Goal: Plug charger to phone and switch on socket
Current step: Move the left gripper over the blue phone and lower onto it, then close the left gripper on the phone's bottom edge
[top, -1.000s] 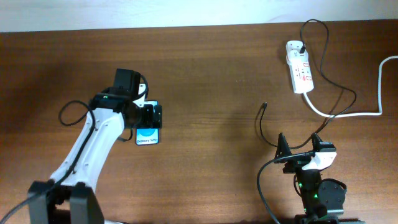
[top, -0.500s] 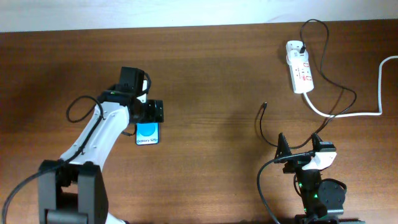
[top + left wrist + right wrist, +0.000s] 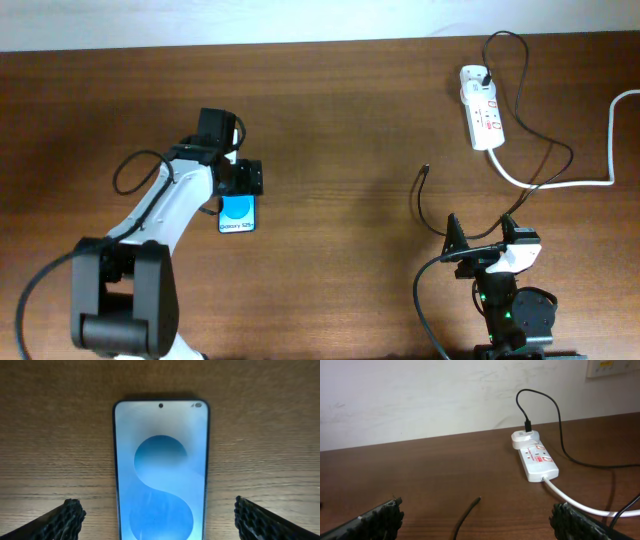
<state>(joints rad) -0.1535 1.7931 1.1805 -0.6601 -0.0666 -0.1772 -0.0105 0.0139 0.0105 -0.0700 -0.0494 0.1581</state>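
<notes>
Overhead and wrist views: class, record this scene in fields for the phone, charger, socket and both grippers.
phone: flat, screen up, nothing plugged in
charger: one end at socket, free tip lying apart from phone
socket: white strip, far right of table
left gripper: open, astride phone, not gripping
right gripper: open, empty
</notes>
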